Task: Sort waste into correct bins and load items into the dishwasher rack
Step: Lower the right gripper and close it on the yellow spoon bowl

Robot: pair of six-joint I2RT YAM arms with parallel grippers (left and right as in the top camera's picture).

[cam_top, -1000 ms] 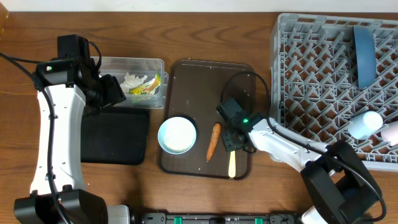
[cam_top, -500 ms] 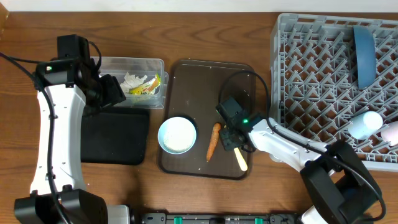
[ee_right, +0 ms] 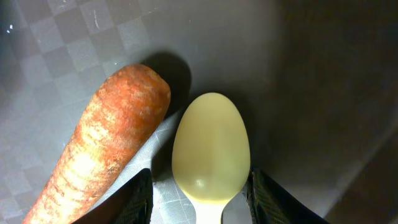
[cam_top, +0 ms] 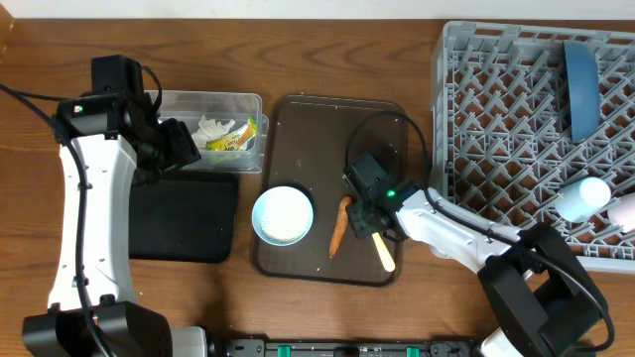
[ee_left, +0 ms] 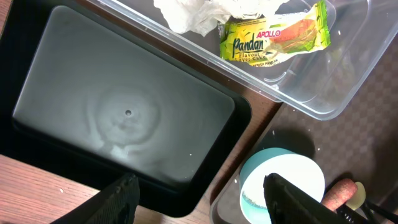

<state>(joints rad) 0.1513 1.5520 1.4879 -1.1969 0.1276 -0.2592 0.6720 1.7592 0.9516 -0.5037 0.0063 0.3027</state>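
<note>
Spoon pickup looks to be the step in hand: the pale yellow spoon (ee_right: 211, 149) lies flat on the brown serving tray (cam_top: 327, 129). Its bowl is just beside the blunt end of the short orange carrot (ee_right: 99, 155), seemingly not quite touching it.

The right gripper (ee_right: 202, 199) is low over the spoon with its jaws parted. One finger stands either side of the spoon's neck, and neither finger appears to press on it, so nothing is grasped yet.

To do this well, I would close on the neck or upper handle rather than the rounded bowl, which would likely squirt out of a pinch. The left-hand finger sits close to the carrot (the gap there is narrow), so it should be kept from nudging or trapping the carrot as the jaws close.

A thin spoon flat on a tray gives little edge to bite. The fingertips probably need to reach the tray surface before closing, followed by a straight lift. After that the spoon belongs in the grey dishwasher rack (cam_top: 516, 119) to the right, where the dark blue plate (cam_top: 580, 84) already stands.

The left gripper (ee_left: 208, 199) hangs spread and empty over the far edge of the shallow black tray (ee_left: 93, 112), well clear of the spoon. The clear plastic tub (ee_left: 311, 93) beyond it holds paper scraps and the yellow-green wrapper (ee_left: 273, 37).
</note>
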